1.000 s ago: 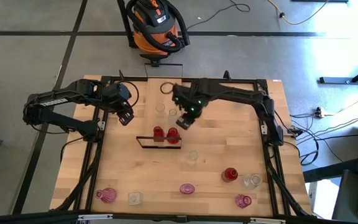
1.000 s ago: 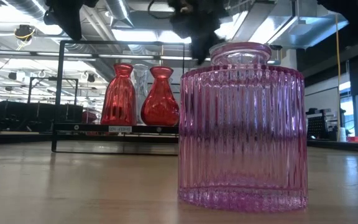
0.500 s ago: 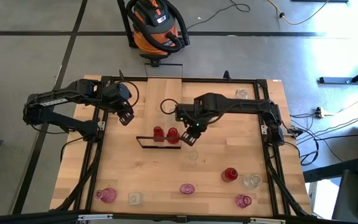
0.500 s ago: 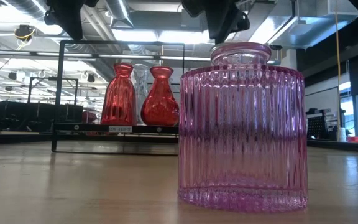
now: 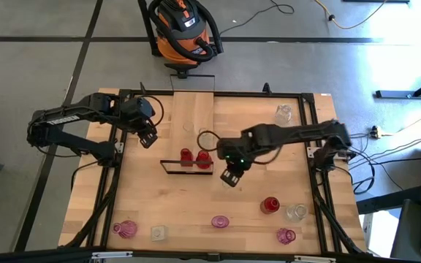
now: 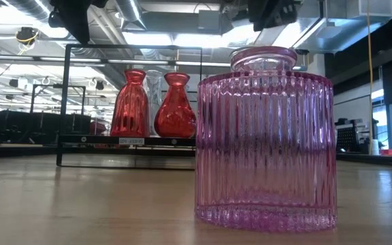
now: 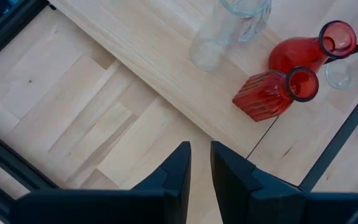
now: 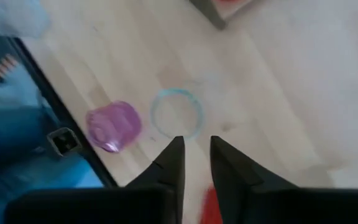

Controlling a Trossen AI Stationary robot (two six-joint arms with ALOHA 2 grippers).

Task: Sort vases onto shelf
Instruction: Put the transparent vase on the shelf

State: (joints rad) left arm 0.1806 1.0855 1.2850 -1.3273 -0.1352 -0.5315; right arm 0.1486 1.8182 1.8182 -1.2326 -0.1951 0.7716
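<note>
The shelf (image 5: 194, 117) is a light plank with a black frame at its near end. On it stand two red vases (image 5: 186, 155) (image 5: 202, 157) and clear vases (image 7: 222, 31) behind them. Just off the shelf's near right corner, my right gripper (image 5: 230, 177) hovers shut over a clear vase (image 8: 177, 114) that stands on the table. My left gripper (image 5: 148, 139) hangs shut and empty left of the shelf. More vases stand along the near edge: red (image 5: 270, 205), pink (image 5: 220, 221) and clear (image 5: 296, 212).
A ribbed pink vase (image 6: 264, 136) fills the front of the low view. Other pink vases (image 5: 126, 229) (image 5: 286, 236) and a clear one (image 5: 158, 233) stand at the near edge, and a clear one (image 5: 283, 113) stands at the far right. Black rails (image 5: 115, 168) run along both table sides.
My right gripper has left the middle of the shelf and swung toward the table's near edge and a little right. It now hangs over the clear vase beside the shelf's near end. The vases on the shelf have stayed put.
</note>
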